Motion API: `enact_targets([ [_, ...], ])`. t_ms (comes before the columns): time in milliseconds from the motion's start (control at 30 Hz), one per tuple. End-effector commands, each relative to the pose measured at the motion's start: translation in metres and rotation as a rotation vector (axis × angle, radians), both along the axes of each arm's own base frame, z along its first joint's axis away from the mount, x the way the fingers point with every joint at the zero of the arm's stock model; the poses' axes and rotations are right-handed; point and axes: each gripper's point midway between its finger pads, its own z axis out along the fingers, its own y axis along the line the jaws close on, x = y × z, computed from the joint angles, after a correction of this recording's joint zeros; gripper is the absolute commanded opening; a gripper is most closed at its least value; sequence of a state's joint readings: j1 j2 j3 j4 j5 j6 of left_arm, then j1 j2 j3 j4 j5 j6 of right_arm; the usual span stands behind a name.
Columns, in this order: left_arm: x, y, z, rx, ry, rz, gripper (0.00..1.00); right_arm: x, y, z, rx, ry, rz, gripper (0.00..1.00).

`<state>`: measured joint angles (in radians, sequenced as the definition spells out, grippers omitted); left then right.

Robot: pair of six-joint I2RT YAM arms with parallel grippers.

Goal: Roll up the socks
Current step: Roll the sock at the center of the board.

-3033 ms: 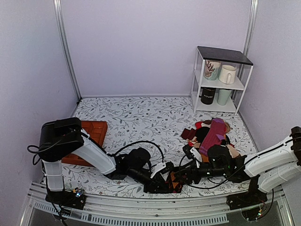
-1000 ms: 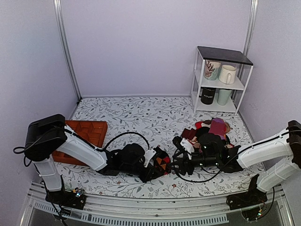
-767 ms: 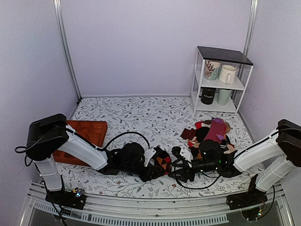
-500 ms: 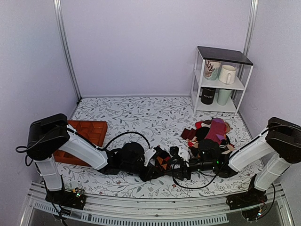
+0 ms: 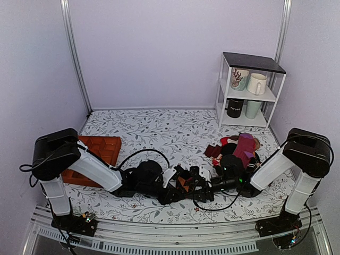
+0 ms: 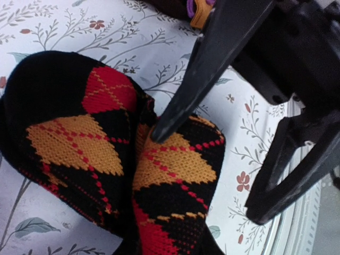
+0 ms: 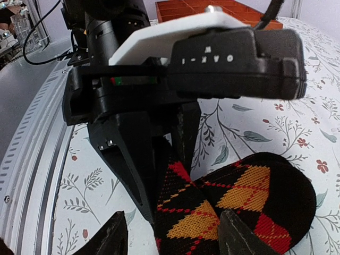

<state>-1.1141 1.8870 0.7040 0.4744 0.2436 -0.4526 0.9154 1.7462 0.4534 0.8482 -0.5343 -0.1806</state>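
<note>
The socks (image 5: pixel 183 184) are black argyle knit with red and orange diamonds, bunched into a short roll on the floral table near the front middle. In the left wrist view the socks (image 6: pixel 106 138) fill the frame and run off the bottom edge, where my own jaws are hidden. In the right wrist view the left gripper (image 7: pixel 164 187) is shut on the socks (image 7: pixel 234 207). The left gripper (image 5: pixel 172 191) lies just left of them. My right gripper (image 7: pixel 178 236) is open and straddles the roll. One of its fingers (image 6: pixel 212 69) touches the fold. The right gripper (image 5: pixel 195 186) is at the roll's right.
A pile of other socks (image 5: pixel 239 150), with a purple one on top, lies behind the right arm. An orange tray (image 5: pixel 103 149) sits at the left. A white shelf (image 5: pixel 226 85) with mugs stands at the back right. The table's front rail (image 5: pixel 175 234) is close.
The right gripper has moved slightly left and back, along with the roll. The left gripper still holds the socks, which earlier moved up and left from the front edge.
</note>
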Motion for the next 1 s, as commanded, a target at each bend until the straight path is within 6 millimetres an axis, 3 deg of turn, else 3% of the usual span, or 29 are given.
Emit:
enact_targets([
  [0, -0.074, 0.138, -0.124, 0.601, 0.314, -0.019, 0.0, -0.004, 0.006, -0.005, 0.019, 0.029, 0.044, 0.58],
  [400, -0.075, 0.135, -0.124, 0.59, 0.311, -0.037, 0.0, -0.014, -0.015, -0.038, -0.035, 0.122, -0.048, 0.56],
  [500, -0.076, 0.135, -0.124, 0.588, 0.314, -0.042, 0.0, -0.005, -0.016, -0.043, -0.058, 0.103, -0.103, 0.58],
  [667, -0.08, 0.13, -0.124, 0.555, 0.329, -0.071, 0.0, 0.008, -0.017, -0.036, -0.086, 0.053, -0.151, 0.59],
  [967, -0.084, 0.127, -0.126, 0.531, 0.341, -0.094, 0.0, -0.022, -0.016, -0.061, -0.184, 0.118, -0.083, 0.5],
])
